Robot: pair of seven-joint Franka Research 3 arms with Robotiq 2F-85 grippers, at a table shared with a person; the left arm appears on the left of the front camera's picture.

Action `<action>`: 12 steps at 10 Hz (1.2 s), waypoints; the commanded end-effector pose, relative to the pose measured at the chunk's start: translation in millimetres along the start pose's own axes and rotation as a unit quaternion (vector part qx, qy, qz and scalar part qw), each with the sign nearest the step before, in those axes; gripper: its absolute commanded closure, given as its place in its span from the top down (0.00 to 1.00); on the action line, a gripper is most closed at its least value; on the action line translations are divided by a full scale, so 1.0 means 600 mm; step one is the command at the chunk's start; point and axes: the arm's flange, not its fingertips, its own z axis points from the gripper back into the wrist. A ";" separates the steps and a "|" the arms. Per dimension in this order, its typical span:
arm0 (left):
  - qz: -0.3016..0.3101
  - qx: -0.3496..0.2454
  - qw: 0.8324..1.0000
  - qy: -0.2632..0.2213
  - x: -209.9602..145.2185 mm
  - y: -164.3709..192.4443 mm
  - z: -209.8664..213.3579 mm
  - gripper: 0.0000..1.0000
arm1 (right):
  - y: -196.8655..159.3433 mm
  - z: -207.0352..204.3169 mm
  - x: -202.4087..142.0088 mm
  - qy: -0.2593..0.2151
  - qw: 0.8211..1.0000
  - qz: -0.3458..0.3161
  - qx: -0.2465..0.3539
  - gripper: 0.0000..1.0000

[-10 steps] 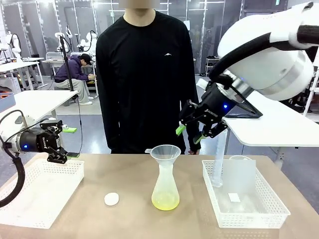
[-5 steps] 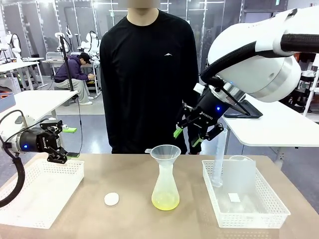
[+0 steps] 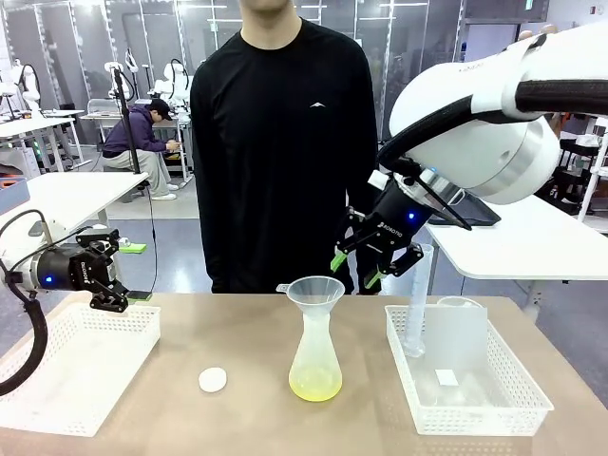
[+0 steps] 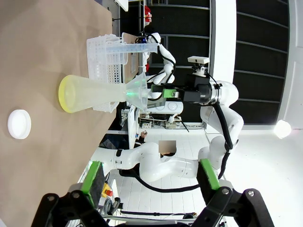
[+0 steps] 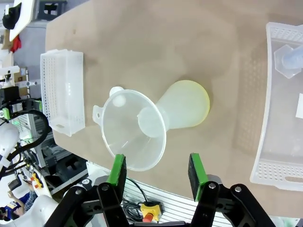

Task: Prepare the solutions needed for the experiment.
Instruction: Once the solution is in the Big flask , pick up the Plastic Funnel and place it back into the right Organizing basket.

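From the front, the right gripper (image 3: 355,269) hangs just above and right of the funnel (image 3: 315,289), jaws apart and empty. The solution (image 3: 314,386) is a shallow yellow layer in the flask (image 3: 314,347) at mid-table. The left gripper (image 3: 136,274) hovers over the left basket (image 3: 57,380), spread wide and holding nothing. In the left wrist view, the flask lies well beyond the parted fingers. In the right wrist view, the funnel sits just ahead of the open fingers.
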 end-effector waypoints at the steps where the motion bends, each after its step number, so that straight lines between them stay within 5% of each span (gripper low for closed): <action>1: 0.000 -0.002 1.000 -0.001 0.000 -0.003 0.000 1.00 | 0.014 -0.022 0.017 0.001 1.000 -0.015 0.005 0.67; 7: 0.000 -0.002 1.000 -0.001 0.000 -0.003 0.000 1.00 | 0.014 -0.077 0.027 0.022 0.999 -0.034 0.016 0.67; 8: 0.000 -0.002 1.000 -0.001 0.000 -0.003 0.000 1.00 | 0.013 -0.081 0.027 0.025 0.999 -0.032 0.016 0.49; 9: 0.000 -0.002 1.000 -0.001 0.000 -0.003 0.000 1.00 | 0.012 -0.082 0.026 0.030 0.999 -0.033 0.014 0.49; 10: 0.000 -0.002 1.000 -0.001 0.000 -0.003 0.000 1.00 | 0.011 -0.082 0.027 0.029 0.999 -0.037 0.011 0.31; 11: 0.000 -0.002 1.000 -0.001 0.000 -0.003 0.000 1.00 | 0.011 -0.081 0.026 0.028 0.999 -0.035 0.014 0.44; 12: 0.000 -0.002 1.000 -0.001 0.000 -0.003 0.000 1.00 | 0.012 -0.082 0.026 0.031 0.999 -0.036 0.015 0.13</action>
